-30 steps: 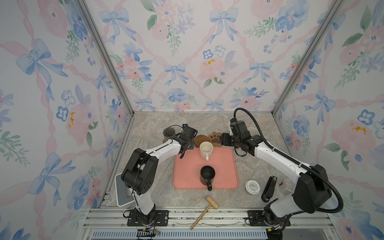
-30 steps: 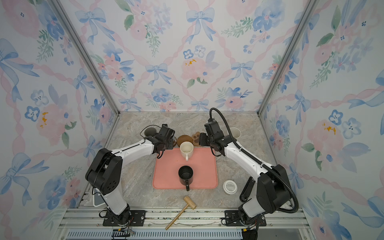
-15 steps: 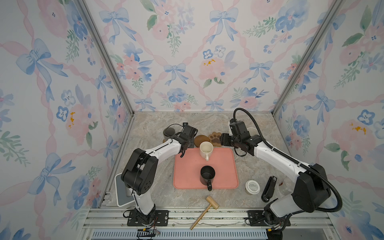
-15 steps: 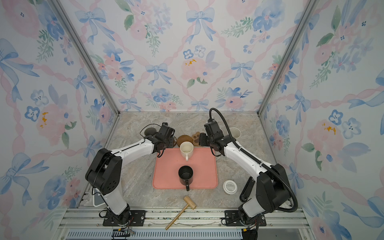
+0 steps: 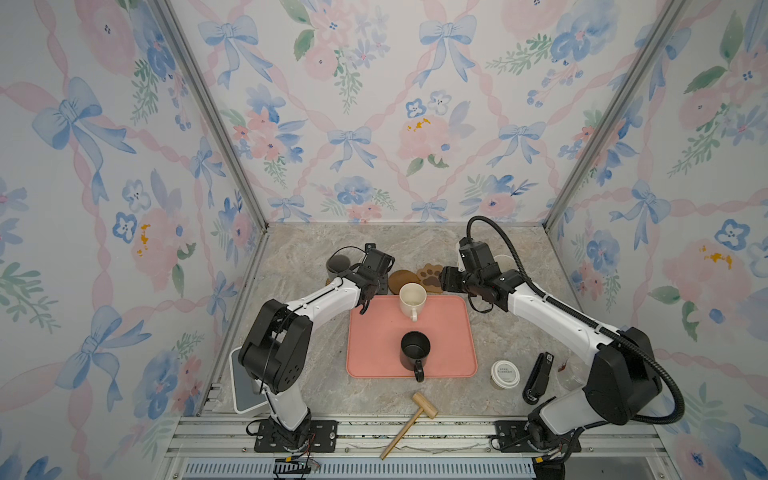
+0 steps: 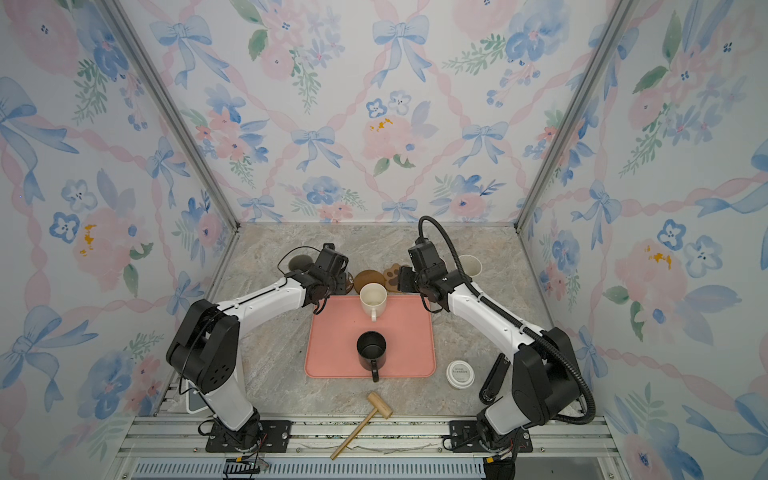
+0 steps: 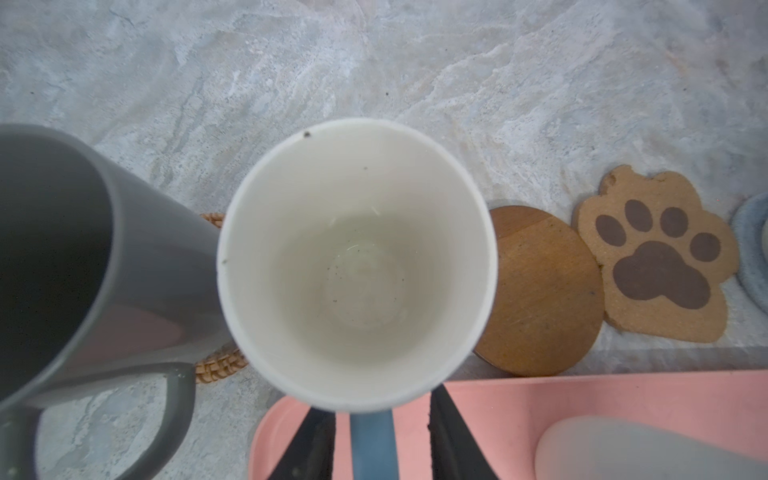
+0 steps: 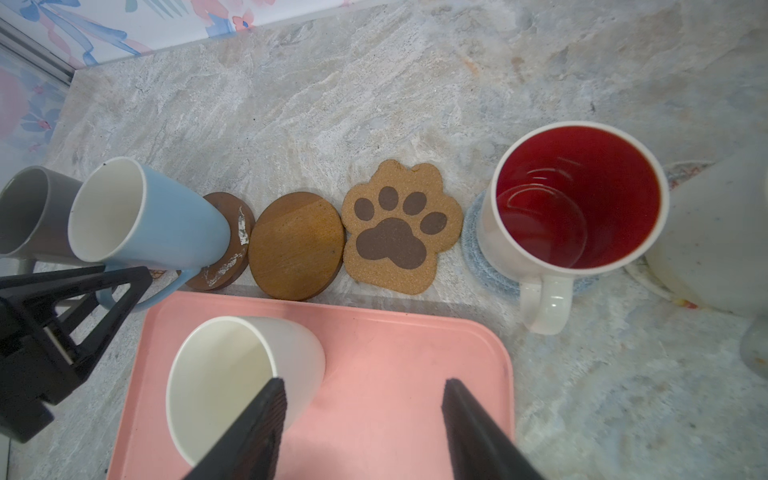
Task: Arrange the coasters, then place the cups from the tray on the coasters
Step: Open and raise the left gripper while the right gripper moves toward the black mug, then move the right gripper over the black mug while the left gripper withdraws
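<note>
My left gripper (image 7: 378, 411) is open, its fingers (image 7: 449, 419) astride the blue handle of the white mug with a light-blue outside (image 7: 357, 266), with a gap on each side. This mug stands on a dark wooden coaster (image 8: 232, 249). Beside it a grey mug (image 7: 62, 249) sits on the tan rattan coaster (image 7: 216, 365). A bare wooden round coaster (image 8: 297, 245) and the paw coaster (image 8: 399, 228) follow. The red-inside mug (image 8: 577, 195) rests on the grey-blue coaster (image 8: 473, 245). The pink tray (image 5: 449, 332) holds the cream mug (image 5: 412, 298) and the black mug (image 5: 414, 349). My right gripper (image 8: 363, 380) hangs open over the tray.
A speckled white mug (image 8: 719, 241) stands at the row's far right end. Near the front lie a white-lidded paper cup (image 5: 505, 374), a black stapler-like object (image 5: 538, 376), a wooden mallet (image 5: 417, 415) and a grey slab (image 5: 245, 386). Floral walls close in three sides.
My left gripper's jaws have parted from the blue mug's handle, and the mug stays on its coaster. The right arm has not moved.
</note>
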You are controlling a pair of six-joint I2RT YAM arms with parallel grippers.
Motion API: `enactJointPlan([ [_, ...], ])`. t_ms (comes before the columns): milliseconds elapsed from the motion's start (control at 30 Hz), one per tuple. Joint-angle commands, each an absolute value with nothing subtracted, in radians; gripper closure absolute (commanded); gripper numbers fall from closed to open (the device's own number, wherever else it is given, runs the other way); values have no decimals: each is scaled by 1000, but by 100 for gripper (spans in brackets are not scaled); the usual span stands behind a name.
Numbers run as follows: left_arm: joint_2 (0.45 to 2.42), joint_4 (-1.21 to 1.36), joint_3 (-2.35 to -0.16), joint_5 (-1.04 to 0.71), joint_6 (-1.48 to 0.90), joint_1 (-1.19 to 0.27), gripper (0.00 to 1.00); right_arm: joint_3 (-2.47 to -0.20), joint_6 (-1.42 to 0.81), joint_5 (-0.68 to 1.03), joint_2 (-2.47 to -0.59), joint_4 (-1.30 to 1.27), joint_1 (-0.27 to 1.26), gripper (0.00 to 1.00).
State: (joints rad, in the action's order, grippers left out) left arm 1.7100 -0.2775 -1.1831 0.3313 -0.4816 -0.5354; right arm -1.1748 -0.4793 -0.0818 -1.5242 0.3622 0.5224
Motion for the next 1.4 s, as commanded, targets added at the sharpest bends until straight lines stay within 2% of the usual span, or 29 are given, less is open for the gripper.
enactJointPlan([
  [0,1633,-283,-1160,364,-474,-544,65,-1181,-475,-82,-1521,371,515,37],
  [233,1555,-281,-1138,427,-481,-592,66,-1191,-472,-98,-1511,383,534,37],
  [533,1505,-272,-1092,682,-550,-723,69,-1227,-441,-167,-1462,465,607,33],
  [733,1458,-209,-1018,732,-574,-756,69,-1239,-421,-239,-1391,538,661,32],
  [933,1349,5,-835,665,-506,-756,69,-1217,-427,-243,-1332,613,740,31],
  [1100,1176,253,-619,541,-404,-726,66,-1235,-451,-325,-1282,761,882,29],
  [1267,1048,286,-521,387,-363,-665,66,-1252,-545,-388,-1278,923,1008,29],
  [1367,995,290,-480,378,-339,-655,65,-1244,-612,-396,-1293,977,1070,29],
])
